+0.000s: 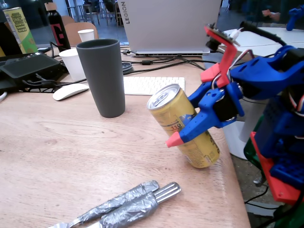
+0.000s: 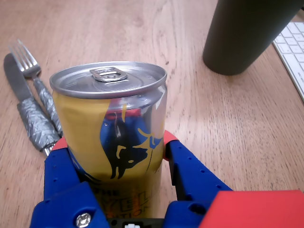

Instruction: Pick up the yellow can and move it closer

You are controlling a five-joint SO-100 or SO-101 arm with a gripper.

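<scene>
The slim gold-yellow metal drink can with a silver top [image 1: 183, 126] sits right of centre in the fixed view, pinched between the 2 blue, red-tipped fingers of the gripper [image 1: 185, 133]. In the wrist view the same can [image 2: 111, 128] fills the lower centre, with 1 finger [image 2: 59, 164] pressed to its left side and the other [image 2: 183, 164] to its right, so the jaws are clamped on the can's body around mid-height, not spread.

The relation that matters: the can's long axis is tilted, its top leaning toward the upper left of the fixed view and its base toward the lower right, near the right edge of the light wooden table [image 1: 61, 156]. The base looks at or just off the wood; I cannot tell which. Any carry toward the near edge probably needs the can levelled first, or it may be set down on its rim.

The tall dark grey cup [image 1: 102, 76] stands upright, upper left of the can and apart from it; its inside is not visible. A white paper cup [image 1: 72, 64] stands behind it, contents hidden. A foil-wrapped fork and knife [image 1: 126, 204] lie at the bottom centre, clear of the can.
</scene>
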